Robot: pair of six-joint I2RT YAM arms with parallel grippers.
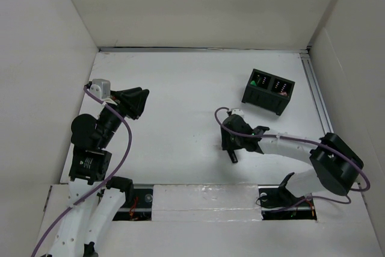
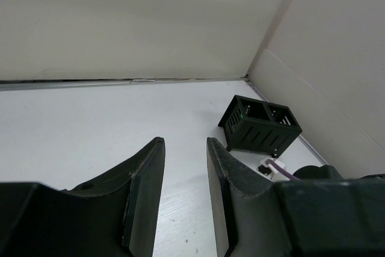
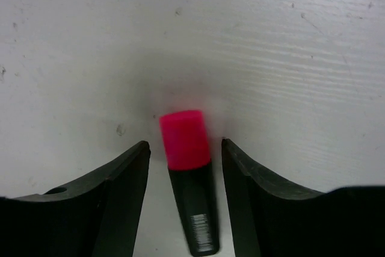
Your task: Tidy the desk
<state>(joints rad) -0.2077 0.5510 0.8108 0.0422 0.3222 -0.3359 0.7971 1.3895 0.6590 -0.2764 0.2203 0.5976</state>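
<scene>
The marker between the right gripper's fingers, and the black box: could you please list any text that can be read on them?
No text can be read in any view.
On the marker: a small pale printed patch low on its black barrel, too blurred to read.
On the black organizer box: no lettering visible.

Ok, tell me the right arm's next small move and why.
Probably close the right gripper on the marker. In the right wrist view its pink cap and black barrel lie between the open fingers, a gap on each side, so nothing grips it yet. The black organizer box stands farther back on the desk, a likely place for it afterwards.
</scene>
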